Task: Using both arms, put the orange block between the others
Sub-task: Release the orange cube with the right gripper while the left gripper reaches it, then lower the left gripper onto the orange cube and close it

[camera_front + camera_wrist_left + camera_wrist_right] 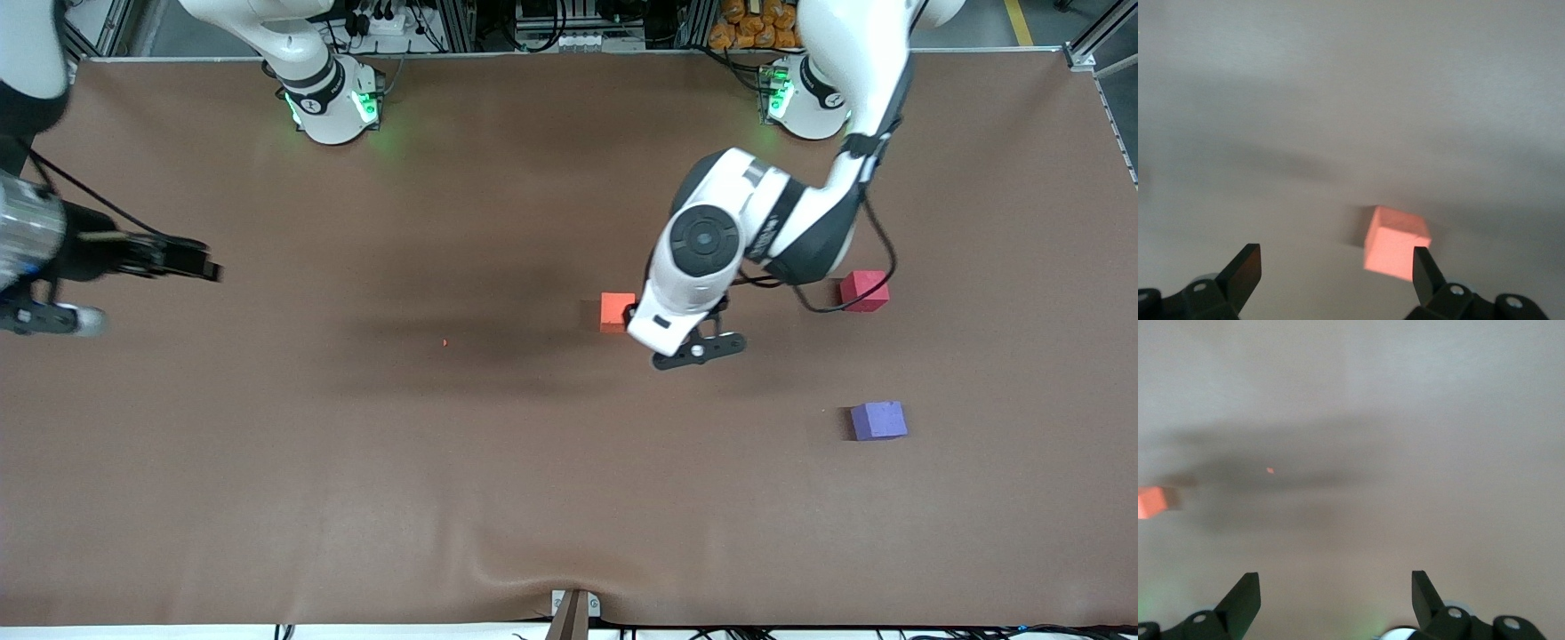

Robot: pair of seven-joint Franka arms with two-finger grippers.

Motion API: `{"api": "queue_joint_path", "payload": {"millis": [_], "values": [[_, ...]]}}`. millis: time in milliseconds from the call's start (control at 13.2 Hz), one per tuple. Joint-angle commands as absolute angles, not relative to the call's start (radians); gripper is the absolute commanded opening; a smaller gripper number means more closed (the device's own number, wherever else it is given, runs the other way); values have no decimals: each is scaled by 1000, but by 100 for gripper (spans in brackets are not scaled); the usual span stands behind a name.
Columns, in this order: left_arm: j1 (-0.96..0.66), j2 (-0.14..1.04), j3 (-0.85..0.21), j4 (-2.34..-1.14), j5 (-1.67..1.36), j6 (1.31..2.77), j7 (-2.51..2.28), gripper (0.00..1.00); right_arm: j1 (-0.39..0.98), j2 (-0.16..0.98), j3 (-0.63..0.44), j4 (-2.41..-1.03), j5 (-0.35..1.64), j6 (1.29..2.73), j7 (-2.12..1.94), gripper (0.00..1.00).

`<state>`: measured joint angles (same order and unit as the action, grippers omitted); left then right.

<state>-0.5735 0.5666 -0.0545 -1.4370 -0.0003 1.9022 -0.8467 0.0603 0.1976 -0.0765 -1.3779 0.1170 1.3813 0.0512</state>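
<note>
You see the bench [356, 462] covered with a brown cloth, and three small cubes lie on it, all toward the left arm's end.

The orange block [616, 309] rests flat on the bench, a little toward the left arm's end from the middle. The pinkish-red cube [864, 290] lies from it at about 3 o'clock in the front view, well apart. The purple-blue cube [878, 420] lies at about 6 o'clock from the pinkish-red one, nearer to the front camera, also well apart. The two cubes have an open gap between them, and the orange block is not in that gap.

The left claw [698, 349] hangs over the bench just beside the orange block, which is at about 10 o'clock from it in the front view. In the left wrist view its fingers [1245, 270] stand wide apart and hold nothing; the orange block [1395, 241] shows close to one finger, but you cannot tell if they touch.

The right claw [173, 258] is over the bench at the right arm's end, well apart from all three cubes. In the right wrist view its fingers [1245, 593] are also wide apart and empty. There the orange block [1155, 501] shows only at the picture's edge, and a tiny red speck [1270, 471] lies on the cloth.
</note>
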Motion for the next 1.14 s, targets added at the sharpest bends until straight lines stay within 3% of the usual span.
{"api": "queue_joint_path", "payload": {"millis": [0, 378, 1060], "values": [[-609, 638, -41, -1381, 3, 1992, -919, 100, 40, 140, -54, -1413, -6, 1381, -78, 100], [-650, 702, -37, -1382, 8, 2124, -997, 100, 15, 123, -86, -1411, -15, 1396, -140, 100], [-670, 741, -37, -1382, 15, 2212, -1011, 100, 6, 118, -87, -1411, 2, 1402, -129, 100]]}}
